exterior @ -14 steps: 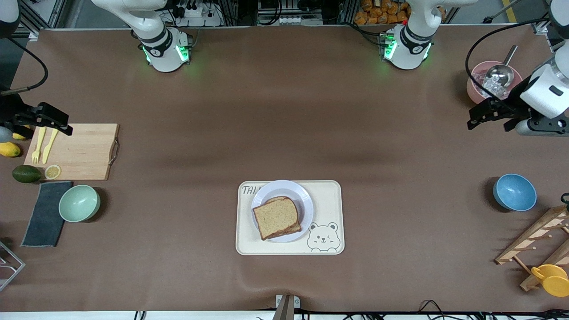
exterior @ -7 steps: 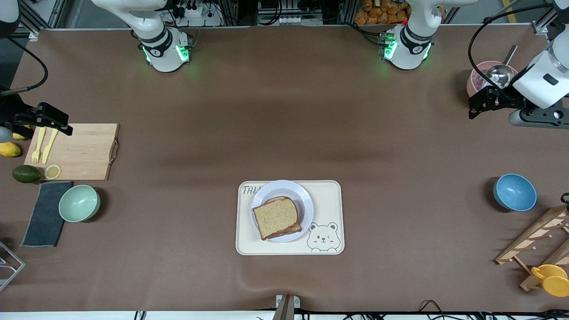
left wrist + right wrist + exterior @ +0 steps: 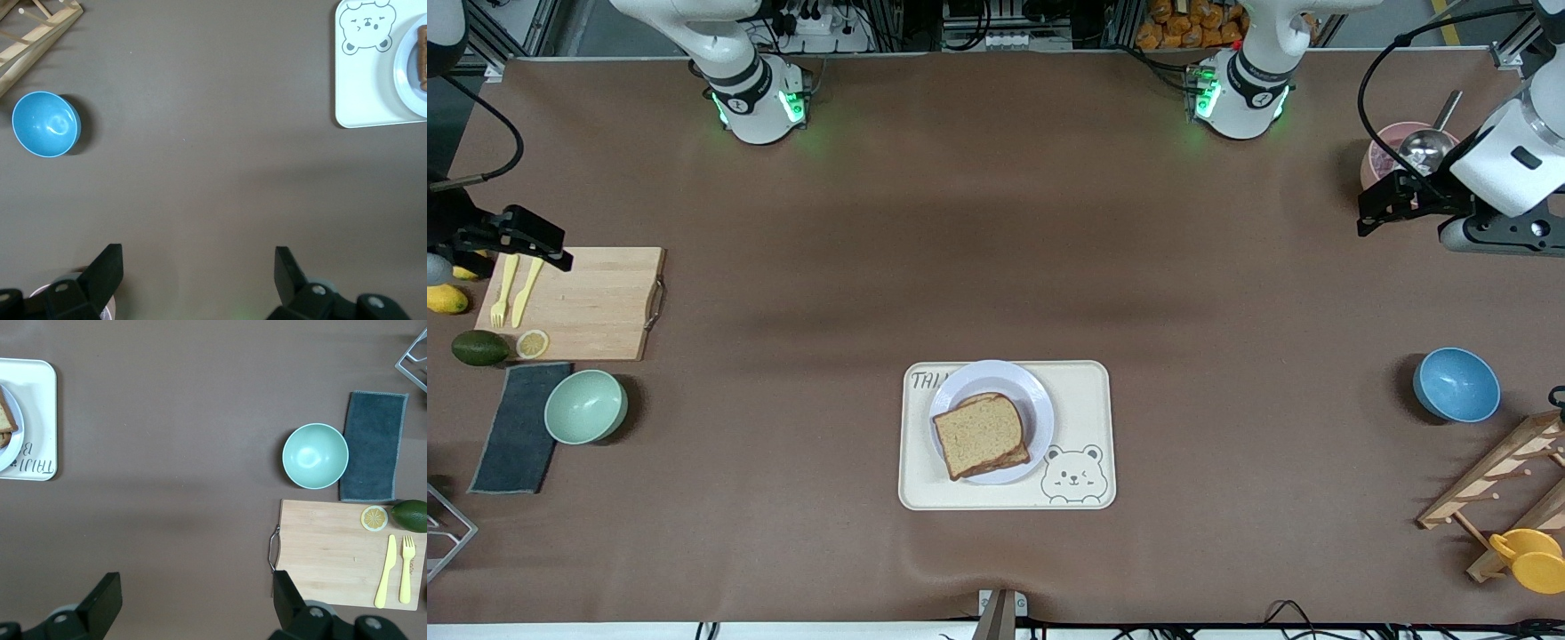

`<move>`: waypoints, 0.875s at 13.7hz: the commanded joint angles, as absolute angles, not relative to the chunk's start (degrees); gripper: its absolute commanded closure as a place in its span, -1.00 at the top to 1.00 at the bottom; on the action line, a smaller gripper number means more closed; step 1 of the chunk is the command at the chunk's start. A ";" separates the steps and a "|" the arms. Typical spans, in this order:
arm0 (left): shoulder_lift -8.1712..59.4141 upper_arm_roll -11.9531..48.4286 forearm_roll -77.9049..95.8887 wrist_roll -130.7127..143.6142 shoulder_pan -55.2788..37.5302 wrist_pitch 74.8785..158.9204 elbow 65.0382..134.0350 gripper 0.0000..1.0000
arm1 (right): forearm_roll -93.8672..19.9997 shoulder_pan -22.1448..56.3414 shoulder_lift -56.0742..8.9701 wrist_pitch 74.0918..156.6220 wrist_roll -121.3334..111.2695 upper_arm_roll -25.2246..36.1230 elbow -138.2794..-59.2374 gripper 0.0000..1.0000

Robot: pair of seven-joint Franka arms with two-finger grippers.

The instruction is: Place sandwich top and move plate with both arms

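The sandwich top [image 3: 980,435], a brown bread slice, lies on a lower slice on the lavender-white plate [image 3: 1034,400]. The plate sits on the cream bear-printed tray [image 3: 1083,400], near the front camera at mid-table. My left gripper [image 3: 1376,206] hangs open and empty above the table beside the pink bowl [image 3: 1380,163], at the left arm's end. In its wrist view the left gripper [image 3: 198,257] has bare table between its fingers; tray [image 3: 367,80] and plate [image 3: 405,67] show at the edge. My right gripper [image 3: 560,249] waits open over the cutting board's [image 3: 596,302] end, its wrist view's gripper [image 3: 197,581] empty.
A blue bowl [image 3: 1456,384], a wooden rack [image 3: 1507,484] and a yellow cup [image 3: 1529,558] stand at the left arm's end. At the right arm's end sit a mint bowl [image 3: 585,405], a dark cloth [image 3: 516,427], an avocado [image 3: 479,348] and yellow cutlery [image 3: 514,289].
The left gripper has lifted slightly toward the pink bowl and the robots' bases. The right arm, plate and sandwich have not moved.
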State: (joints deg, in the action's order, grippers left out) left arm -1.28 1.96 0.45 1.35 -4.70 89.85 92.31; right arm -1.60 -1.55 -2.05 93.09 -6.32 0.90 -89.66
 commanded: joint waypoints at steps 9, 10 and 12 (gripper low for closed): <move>-1.76 5.10 1.23 2.11 -3.69 88.42 89.03 1.00 | -2.46 -2.55 -2.72 92.81 -5.98 0.09 -88.68 1.00; -1.76 5.10 0.97 2.11 -3.78 88.42 89.12 1.00 | -2.46 -2.55 -2.72 92.81 -5.98 0.09 -88.68 1.00; -1.76 5.19 0.88 1.59 -3.87 88.07 89.12 1.00 | -2.55 -2.55 -2.72 92.81 -5.98 0.09 -88.68 1.00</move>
State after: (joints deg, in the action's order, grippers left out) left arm -1.80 4.82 0.55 1.50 -4.23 89.61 90.09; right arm -1.60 -1.55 -2.17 93.09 -6.32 0.85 -89.66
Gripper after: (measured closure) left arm 0.000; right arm 0.000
